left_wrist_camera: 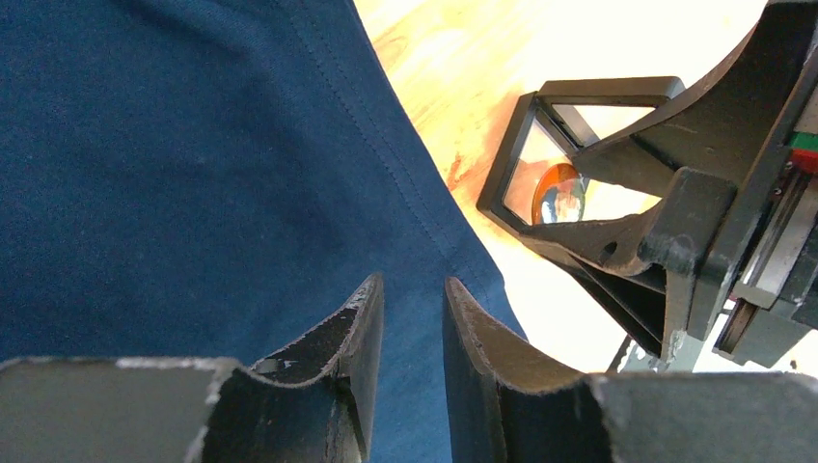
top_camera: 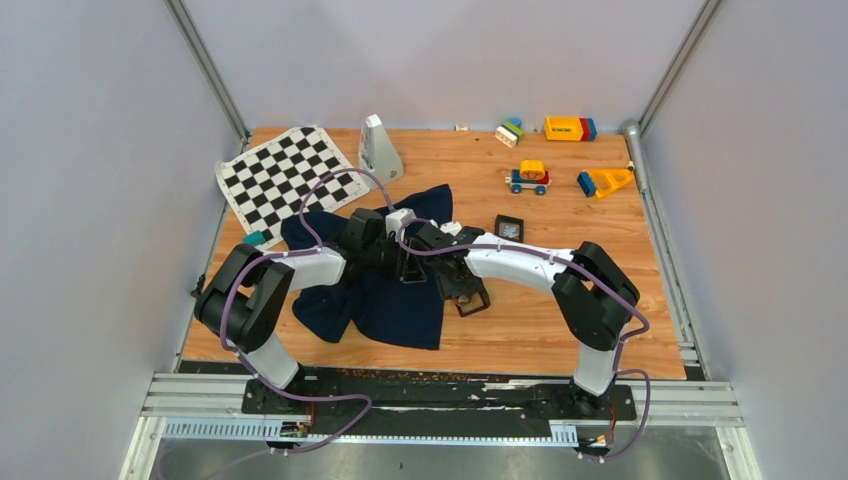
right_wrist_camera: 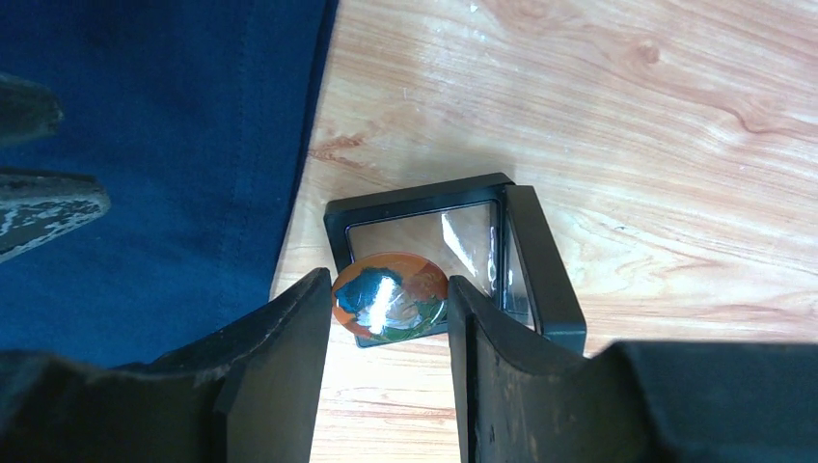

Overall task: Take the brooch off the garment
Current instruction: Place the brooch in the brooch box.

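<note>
The dark navy garment (top_camera: 385,305) lies crumpled on the wooden table, left of centre. It fills the left wrist view (left_wrist_camera: 193,193) and the left of the right wrist view (right_wrist_camera: 145,145). The round brooch (right_wrist_camera: 389,298), orange, blue and green, sits between my right gripper's fingers (right_wrist_camera: 463,318), just off the garment's edge and over an open black case (right_wrist_camera: 424,227). The brooch also shows in the left wrist view (left_wrist_camera: 559,193). My right gripper (top_camera: 457,285) is shut on it. My left gripper (left_wrist_camera: 412,285) hovers over the garment near its hem, jaws a narrow gap apart, with flat cloth showing between them.
A black-and-white chequered mat (top_camera: 285,175) lies at the back left, with a white wedge-shaped object (top_camera: 378,148) beside it. A second small black case (top_camera: 509,227) lies right of the garment. Toy vehicles and blocks (top_camera: 528,177) are scattered at the back right.
</note>
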You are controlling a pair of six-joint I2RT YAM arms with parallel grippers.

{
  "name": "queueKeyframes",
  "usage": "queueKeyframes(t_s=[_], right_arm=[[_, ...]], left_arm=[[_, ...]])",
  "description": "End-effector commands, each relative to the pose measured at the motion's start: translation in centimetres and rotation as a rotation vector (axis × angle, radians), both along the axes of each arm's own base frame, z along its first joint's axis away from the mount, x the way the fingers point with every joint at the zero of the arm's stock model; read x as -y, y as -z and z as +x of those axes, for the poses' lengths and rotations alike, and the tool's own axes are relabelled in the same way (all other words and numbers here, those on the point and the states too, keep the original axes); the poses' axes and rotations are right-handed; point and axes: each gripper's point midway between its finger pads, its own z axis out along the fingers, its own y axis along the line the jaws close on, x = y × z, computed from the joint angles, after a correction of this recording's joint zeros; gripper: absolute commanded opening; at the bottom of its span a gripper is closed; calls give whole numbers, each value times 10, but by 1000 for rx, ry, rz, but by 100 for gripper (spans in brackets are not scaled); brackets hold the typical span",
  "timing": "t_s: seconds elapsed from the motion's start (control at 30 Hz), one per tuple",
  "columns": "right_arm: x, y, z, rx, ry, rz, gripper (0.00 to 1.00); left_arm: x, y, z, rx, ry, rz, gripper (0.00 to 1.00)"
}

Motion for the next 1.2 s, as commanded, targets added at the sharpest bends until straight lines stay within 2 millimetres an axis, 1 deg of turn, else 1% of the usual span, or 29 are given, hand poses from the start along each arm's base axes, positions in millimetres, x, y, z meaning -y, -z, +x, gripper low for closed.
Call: queueKeyframes(t_s=[0.0,0.13,0.3,0.43,0.53,0.63,0.73,0.8,0.87,0.93,1.07,1.17], right_arm=[[6,-7,3,43,42,-33,27],[10,-5,2,55,40,-92,29],[9,-7,1,67,28,-124,41],[3,-10,0,68,15,-108,42],[-10,-20,-3,67,-23,-53,41],[-33,-39,-8,66,-95,60,41],[-62,-63,-21,36,-190,245,41],[-68,-78,-26,41,-220,313,42],[-64,-90,-25,59,-216,338,42],[-55,-98,-22,72,-196,353,41],[-21,-102,-10,77,-114,364,37],[4,-99,-3,70,-54,385,36]], left_arm=[[5,-13,8,62,18,-16,36],[5,-13,9,62,17,-15,36],[5,-13,9,62,16,-13,36],[5,-12,9,61,16,-11,36],[5,-12,8,61,16,-11,36],[5,-12,8,61,16,-12,36],[5,-13,8,62,16,-13,36],[5,-12,8,61,18,-13,36],[6,-13,7,62,21,-18,36],[6,-13,5,59,26,-22,36],[10,-15,2,65,44,-31,36],[12,-17,2,73,52,-34,36]])
